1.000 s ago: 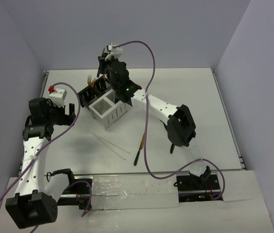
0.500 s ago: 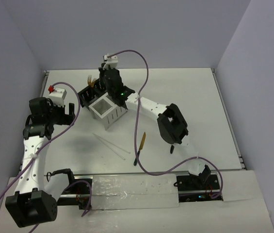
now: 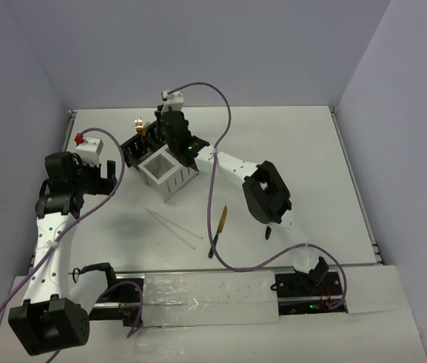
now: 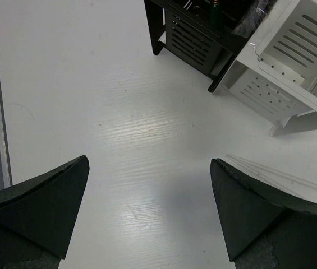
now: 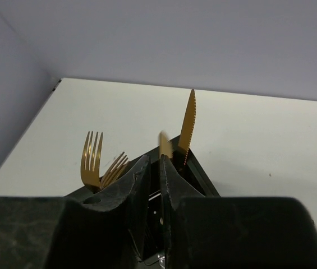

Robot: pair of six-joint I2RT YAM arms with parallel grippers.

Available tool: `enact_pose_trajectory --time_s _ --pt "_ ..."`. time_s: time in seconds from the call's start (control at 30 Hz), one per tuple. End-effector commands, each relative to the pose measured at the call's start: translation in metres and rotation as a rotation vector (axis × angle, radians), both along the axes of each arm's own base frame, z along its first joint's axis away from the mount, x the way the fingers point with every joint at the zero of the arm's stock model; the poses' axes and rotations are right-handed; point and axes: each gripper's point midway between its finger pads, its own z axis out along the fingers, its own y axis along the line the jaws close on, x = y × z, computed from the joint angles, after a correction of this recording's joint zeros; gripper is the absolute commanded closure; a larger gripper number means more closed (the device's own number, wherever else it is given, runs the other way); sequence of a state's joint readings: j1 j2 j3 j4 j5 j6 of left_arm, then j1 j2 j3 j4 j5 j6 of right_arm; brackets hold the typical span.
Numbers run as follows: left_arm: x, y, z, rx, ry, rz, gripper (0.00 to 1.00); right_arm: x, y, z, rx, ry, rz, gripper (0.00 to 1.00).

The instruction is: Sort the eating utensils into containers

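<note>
The job is partly done. Some gold forks (image 5: pixel 91 159) and a gold knife (image 5: pixel 188 123) stand in the black box (image 3: pixel 136 148) at the back of the surface (image 3: pixel 296 151). The right pincer (image 5: pixel 154 162) hangs right over that box. Its two fingers are only a thin crack apart. A small gold tip (image 5: pixel 164 144) pokes up just behind them (maybe one more knife or spoon). I cannot tell if the pincer grips it or has let go.

The white box (image 3: pixel 169 178) sits just beside the black one. It looks empty where I can see inside.

At least four things are left on the surface. Two thin white chopsticks (image 3: pixel 174 225) lie in front of the white box. A knife with a dark handle (image 3: pixel 219 229) lies near them, to the right, and another dark handle shows farther right, partly under the right arm.

The left pincer (image 4: pixel 149 162) is wide apart and holds nothing. It hovers over bare surface, near both boxes.

I think more than half is put away.
</note>
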State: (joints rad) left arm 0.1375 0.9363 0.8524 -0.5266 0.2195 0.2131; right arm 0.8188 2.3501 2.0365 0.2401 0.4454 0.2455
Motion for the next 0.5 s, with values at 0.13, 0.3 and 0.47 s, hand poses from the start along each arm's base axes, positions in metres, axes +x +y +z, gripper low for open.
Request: enact_pose_trajectory --time_s 0.13,0.3,0.47 --pt "0.006 0.002 0.021 0.002 -0.07 0.012 0.01 -0.034 -0.02 0.09 0.023 -0.063 0.079 0.63" --pt "0.007 0.004 0.019 0.014 -0.073 0.02 0.01 -0.087 -0.061 0.101 -0.036 0.046 0.1 0.47" --pt "0.008 0.008 0.016 0.034 -0.078 0.031 0.01 -0.168 -0.125 0.041 -0.06 0.302 0.08 0.46"
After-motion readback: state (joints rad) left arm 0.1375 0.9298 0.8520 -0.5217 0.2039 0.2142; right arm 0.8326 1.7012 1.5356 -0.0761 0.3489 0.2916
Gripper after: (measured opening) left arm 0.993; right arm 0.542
